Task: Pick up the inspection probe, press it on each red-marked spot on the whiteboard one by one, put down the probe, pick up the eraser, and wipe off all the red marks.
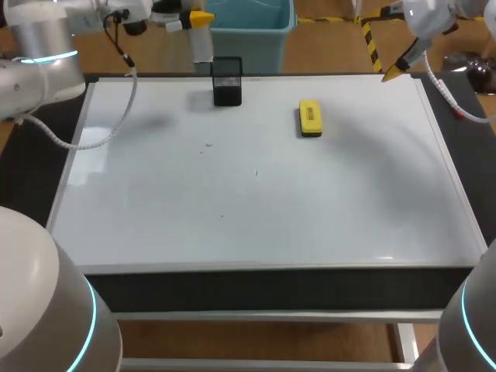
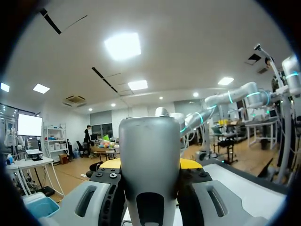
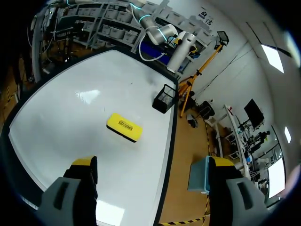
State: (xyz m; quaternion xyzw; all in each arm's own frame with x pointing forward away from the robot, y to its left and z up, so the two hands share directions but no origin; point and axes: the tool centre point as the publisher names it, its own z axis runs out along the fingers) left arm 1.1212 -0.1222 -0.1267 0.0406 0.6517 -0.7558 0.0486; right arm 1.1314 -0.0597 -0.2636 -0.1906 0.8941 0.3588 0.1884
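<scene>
Nearest us, the whiteboard point(image 1: 232, 209) covers the table, and the yellow eraser point(image 1: 310, 118) lies flat toward its far right. Beyond that, our right end effector point(image 3: 149, 165) hovers over the board's far right corner, fingers spread wide and empty. At the far edge, our left arm's end effector point(image 1: 200, 17) is clamped on the inspection probe point(image 1: 202, 48), raised near the black mesh holder point(image 1: 227, 80).

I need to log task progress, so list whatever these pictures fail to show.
- Head view: the whiteboard shows only tiny dark specks, too small to tell their colour.
- Left wrist view: the probe, in the left end effector, hides its own far end and the board ahead.
- Head view: the dark mesh of the holder hides whatever is inside.
</scene>
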